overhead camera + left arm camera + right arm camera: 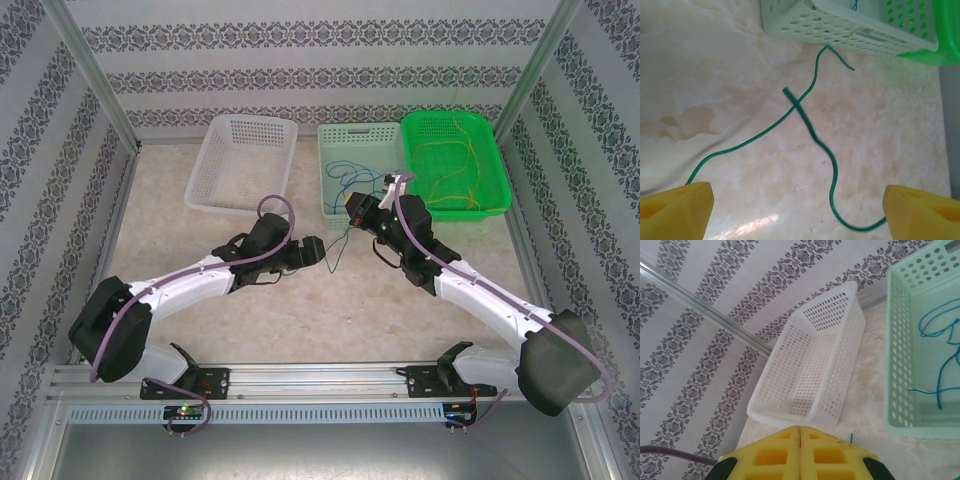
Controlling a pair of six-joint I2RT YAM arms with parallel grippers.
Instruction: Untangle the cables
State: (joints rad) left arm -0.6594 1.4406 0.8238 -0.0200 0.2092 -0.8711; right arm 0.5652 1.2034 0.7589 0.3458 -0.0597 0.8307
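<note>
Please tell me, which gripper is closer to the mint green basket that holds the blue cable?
Right. The right gripper is at the near rim of the mint green basket; the left gripper is over the table, apart from the basket, on its near side.

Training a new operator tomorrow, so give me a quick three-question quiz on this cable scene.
1. True or false: the left hand is open.
2. Which holds the yellow cables: A white basket, B mint basket, C bright green basket?
3. Fill in: the dark green cable hangs from the ____.
Key: 1 true; 2 C; 3 right hand.
</note>
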